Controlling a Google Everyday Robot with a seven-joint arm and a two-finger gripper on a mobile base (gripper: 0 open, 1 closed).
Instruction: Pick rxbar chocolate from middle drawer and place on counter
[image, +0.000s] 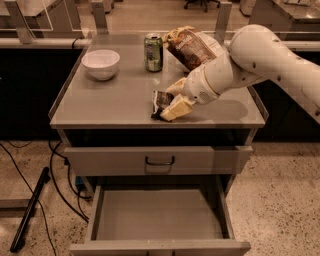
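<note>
The rxbar chocolate (160, 99), a small black wrapper with white print, stands on edge near the front of the counter (115, 100). My gripper (167, 104) reaches in from the right on a white arm. Its cream fingers (176, 108) are opening at the bar's right end, and the bar's lower end is at the counter surface. Below, the middle drawer (155, 215) is pulled open and its flat grey floor is bare.
A white bowl (100, 63) sits at the back left of the counter, a green soda can (153, 52) at the back middle and a tan-and-brown chip bag (192, 46) behind my arm. A shut drawer with a dark handle (160, 160) is above the open one. Cables lie on the floor at left.
</note>
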